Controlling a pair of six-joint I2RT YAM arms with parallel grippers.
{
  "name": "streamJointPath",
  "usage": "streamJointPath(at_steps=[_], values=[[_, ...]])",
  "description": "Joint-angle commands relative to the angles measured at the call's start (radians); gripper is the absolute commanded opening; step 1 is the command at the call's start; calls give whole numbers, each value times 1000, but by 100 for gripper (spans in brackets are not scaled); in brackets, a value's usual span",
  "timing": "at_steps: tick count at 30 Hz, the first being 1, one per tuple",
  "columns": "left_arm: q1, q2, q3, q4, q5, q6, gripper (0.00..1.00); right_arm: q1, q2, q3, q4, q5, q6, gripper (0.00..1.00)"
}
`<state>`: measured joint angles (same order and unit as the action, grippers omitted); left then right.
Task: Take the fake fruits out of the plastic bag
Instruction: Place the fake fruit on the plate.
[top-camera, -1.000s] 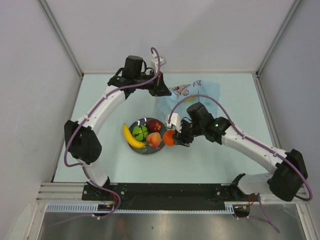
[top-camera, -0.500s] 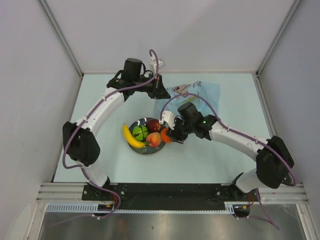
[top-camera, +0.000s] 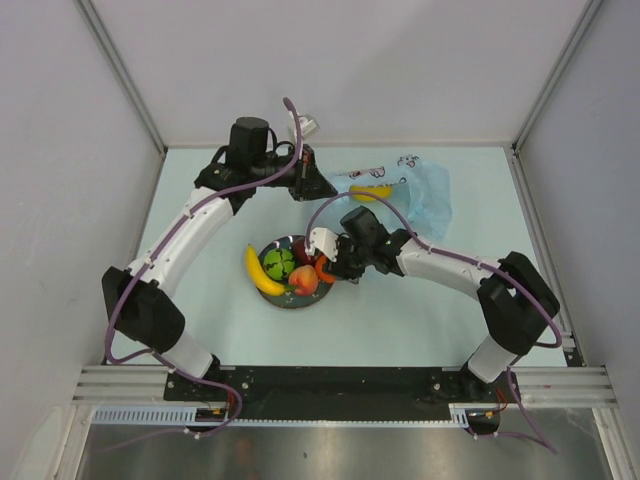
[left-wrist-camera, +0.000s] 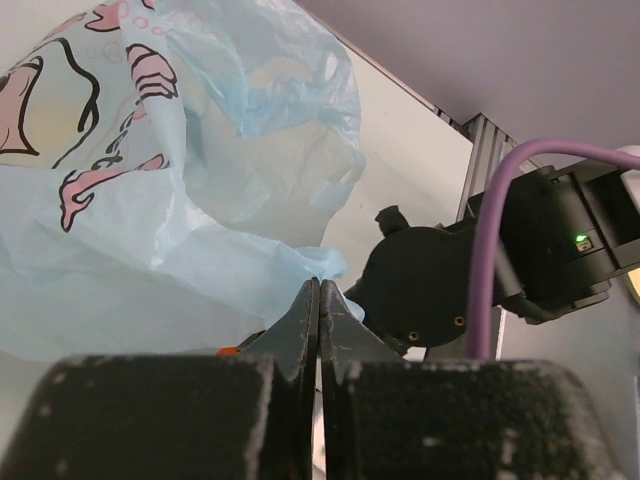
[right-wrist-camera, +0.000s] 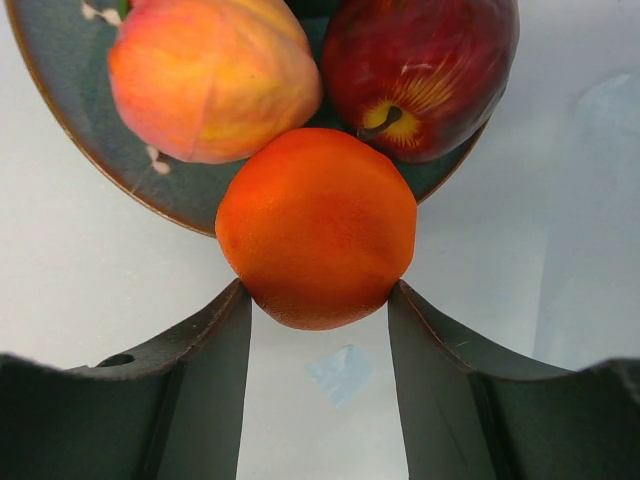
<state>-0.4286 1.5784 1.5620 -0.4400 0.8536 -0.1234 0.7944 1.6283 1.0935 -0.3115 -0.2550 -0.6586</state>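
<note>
My right gripper (top-camera: 328, 268) is shut on the orange (right-wrist-camera: 316, 225) and holds it over the right rim of the dark plate (right-wrist-camera: 60, 100). On the plate (top-camera: 290, 300) lie the peach (right-wrist-camera: 210, 80), the dark red apple (right-wrist-camera: 420, 70), the green round fruit (top-camera: 280, 264) and the banana (top-camera: 260, 273). My left gripper (top-camera: 316, 188) is shut on an edge of the light blue plastic bag (left-wrist-camera: 150, 200), its fingertips (left-wrist-camera: 309, 300) pinching the film. The bag (top-camera: 420, 190) lies at the back right. A yellow-orange mango (top-camera: 372, 192) shows through it.
Grey walls enclose the pale table on three sides. The right arm's wrist (left-wrist-camera: 420, 290) sits close in front of my left gripper. A small scrap of blue film (right-wrist-camera: 342, 372) lies on the table under the right fingers.
My right gripper lowered the orange at the plate's right rim. My left arm swung slightly left while holding the bag, and the bag shifted.
</note>
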Motion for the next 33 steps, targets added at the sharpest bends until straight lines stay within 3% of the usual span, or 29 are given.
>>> streamJointPath(at_steps=[1, 16, 19, 24, 26, 29, 33], values=[[5, -11, 36, 17, 44, -5, 0, 12, 39, 60, 52, 10, -22, 29], [5, 3, 15, 56, 79, -44, 0, 20, 62, 65, -26, -36, -78, 39], [5, 5, 9, 63, 82, -53, 0, 23, 61, 65, -41, -46, -79, 46], [5, 8, 1, 64, 85, -56, 0, 31, 53, 63, -28, -33, -58, 71], [5, 8, 1, 69, 90, -59, 0, 32, 44, 65, -23, -15, -59, 86], [2, 8, 0, 76, 93, -68, 0, 32, 13, 65, -29, -3, -55, 95], [-1, 12, 4, 81, 93, -68, 0, 31, -70, 86, -130, -49, -35, 98]])
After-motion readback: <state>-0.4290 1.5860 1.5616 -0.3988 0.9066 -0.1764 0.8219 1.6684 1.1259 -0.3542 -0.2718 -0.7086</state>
